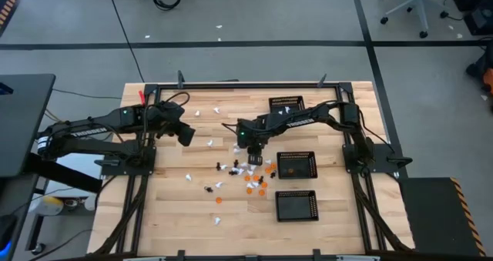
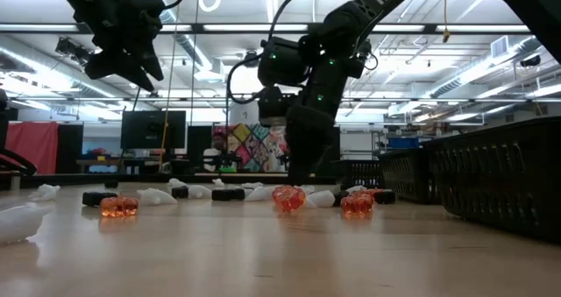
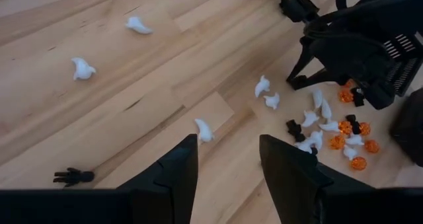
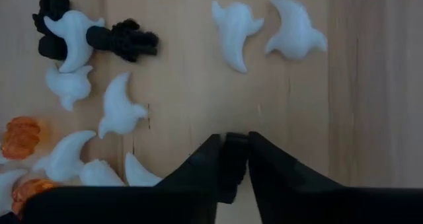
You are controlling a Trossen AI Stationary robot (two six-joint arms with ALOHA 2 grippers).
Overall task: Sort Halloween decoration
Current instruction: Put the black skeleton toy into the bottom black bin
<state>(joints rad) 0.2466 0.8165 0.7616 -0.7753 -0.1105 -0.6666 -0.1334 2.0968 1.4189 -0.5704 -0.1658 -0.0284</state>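
Three black mesh trays [image 1: 296, 165] (figures too many to count).

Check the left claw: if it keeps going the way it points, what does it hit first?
Probably the white ghost lying just ahead of the open left claw, then bare table. Depth is unclear; it hangs well above the wood.

Right end effector [image 4: 232, 159] down, pinched; left end effector [image 3: 228, 161] agape
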